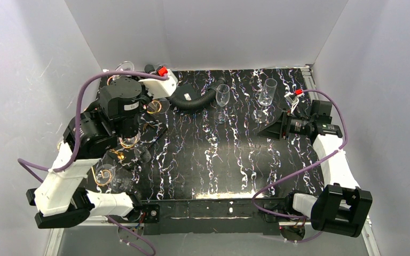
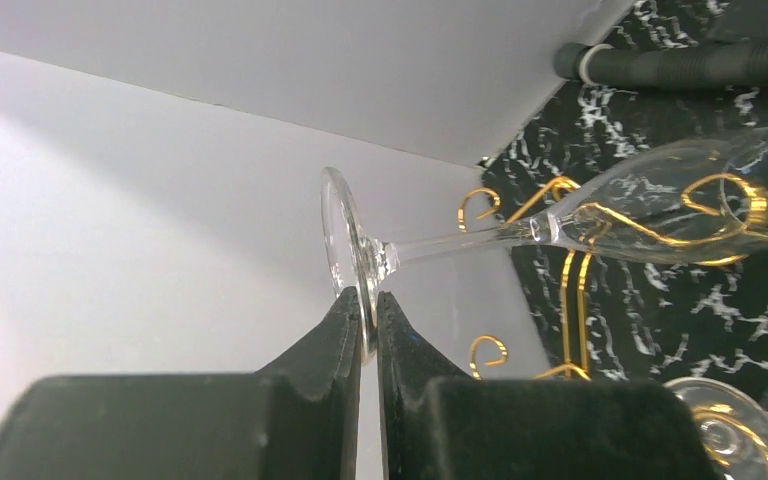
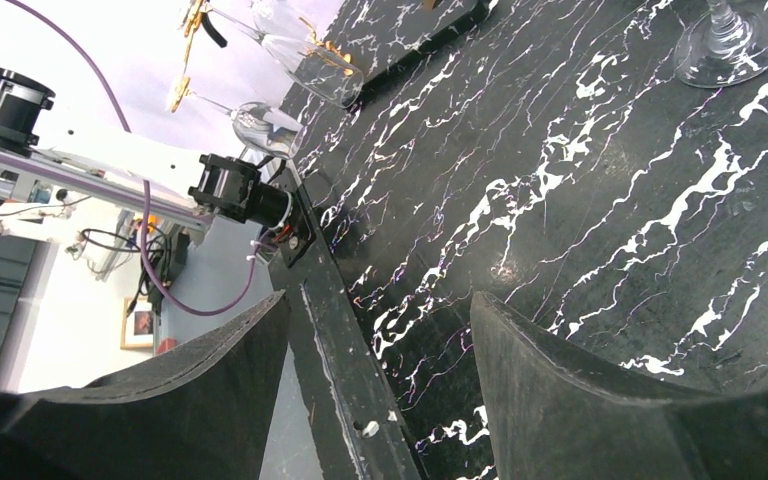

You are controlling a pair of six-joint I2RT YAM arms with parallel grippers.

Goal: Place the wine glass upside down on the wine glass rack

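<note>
Your left end effector (image 2: 368, 312) is pinched shut on the glass (image 2: 650, 215) by the rim of its foot. The glass therefore sticks out toward the right of the left wrist frame, stem pointing down, bowl lying across the gold scrolls of the rack (image 2: 572, 300). Gripping the foot looks deliberate: it leaves stem and bowl free to pass between the wires, and the glass is already upside down. Whether the stem already sits in a slot cannot be told here. A second glass (image 2: 725, 430) shows at the lower right of that frame, close to the rack, so mind the clearance. Your right end effector (image 3: 380, 300) is spread wide and empty above the surface (image 3: 580, 200). It sits at the right of the top frame near two upright glasses (image 1: 222, 96) (image 1: 267, 92), well clear of the rack.
</note>
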